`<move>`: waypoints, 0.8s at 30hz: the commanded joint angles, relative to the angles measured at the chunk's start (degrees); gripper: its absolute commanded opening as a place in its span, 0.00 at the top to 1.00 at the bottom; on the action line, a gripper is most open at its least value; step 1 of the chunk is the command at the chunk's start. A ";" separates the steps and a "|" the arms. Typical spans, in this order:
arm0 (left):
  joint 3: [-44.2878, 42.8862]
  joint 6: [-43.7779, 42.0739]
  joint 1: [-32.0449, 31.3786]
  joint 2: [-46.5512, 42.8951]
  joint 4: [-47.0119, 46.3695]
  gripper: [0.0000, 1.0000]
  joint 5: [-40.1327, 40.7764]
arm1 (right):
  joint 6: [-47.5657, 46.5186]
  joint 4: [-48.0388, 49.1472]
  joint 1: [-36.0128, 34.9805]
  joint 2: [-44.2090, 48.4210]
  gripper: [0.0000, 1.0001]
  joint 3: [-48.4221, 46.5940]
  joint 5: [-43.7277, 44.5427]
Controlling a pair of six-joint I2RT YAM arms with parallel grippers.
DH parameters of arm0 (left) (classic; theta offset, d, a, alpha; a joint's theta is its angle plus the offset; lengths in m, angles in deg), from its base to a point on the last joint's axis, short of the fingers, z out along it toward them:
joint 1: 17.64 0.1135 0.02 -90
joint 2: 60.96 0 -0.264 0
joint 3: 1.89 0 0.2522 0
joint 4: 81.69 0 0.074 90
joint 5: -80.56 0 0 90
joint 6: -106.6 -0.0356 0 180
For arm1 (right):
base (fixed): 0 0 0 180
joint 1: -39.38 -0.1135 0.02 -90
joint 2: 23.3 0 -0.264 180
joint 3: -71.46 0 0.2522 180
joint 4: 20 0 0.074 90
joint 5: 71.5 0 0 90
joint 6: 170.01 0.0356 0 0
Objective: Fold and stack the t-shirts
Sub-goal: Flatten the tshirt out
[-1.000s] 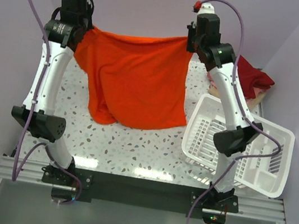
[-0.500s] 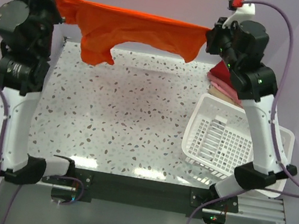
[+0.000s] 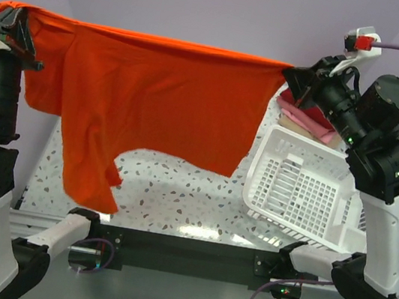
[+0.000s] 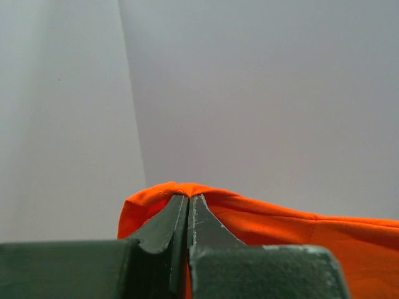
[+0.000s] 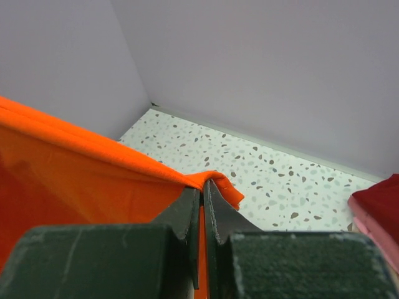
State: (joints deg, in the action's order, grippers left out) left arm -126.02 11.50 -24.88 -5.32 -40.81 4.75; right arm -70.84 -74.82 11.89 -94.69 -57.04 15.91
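Top external view: the speckled table [image 3: 179,184] is recorded beneath the orange-red t-shirt [image 3: 153,104]. The shirt is hung above it as a wide sheet, with its upper edge drawn almost taut from 9 o'clock to 3 o'clock. The long axis of that edge is thus set crosswise between the two arms. The cloth falls from it toward 6 o'clock, the lowest flap at about 7 o'clock (whether it brushes the tabletop cannot be told).

The white basket [image 3: 307,189] is noted at 4 o'clock. A folded stack [image 3: 307,119] of dark red and pink shirts is noted just beyond it at 2 o'clock.

The left gripper [image 4: 188,199] is seen pressed together on one top corner of the shirt, at 9 o'clock. The right gripper [image 5: 201,190] is likewise clamped on the opposite corner, near 2 o'clock.

Neither arm is judged nearer; the load is shared end to end. Any lay-down is judged to depend on that edge being kept level and crosswise, so the hanging cloth meets the table squarely.
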 commanded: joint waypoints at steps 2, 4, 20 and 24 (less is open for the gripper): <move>-3.89 -6.05 0.65 5.87 3.99 1.00 -2.58 | 1.90 -3.85 0.85 -1.11 1.00 -2.16 3.11; -1.02 -6.41 0.65 9.38 5.32 1.00 -5.22 | 1.47 -3.24 0.85 -3.92 1.00 -1.37 3.64; -6.60 -1.15 0.22 57.91 -10.36 0.00 4.43 | 1.99 -6.83 5.16 -67.01 0.19 -38.53 22.36; -3.92 1.40 -0.93 55.56 -5.15 0.00 2.69 | 1.12 1.92 5.16 -56.17 0.01 -18.20 22.54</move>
State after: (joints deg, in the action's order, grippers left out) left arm -125.50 8.63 -24.95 58.76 -44.66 6.26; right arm -69.94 -76.63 16.94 -165.97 -82.17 34.62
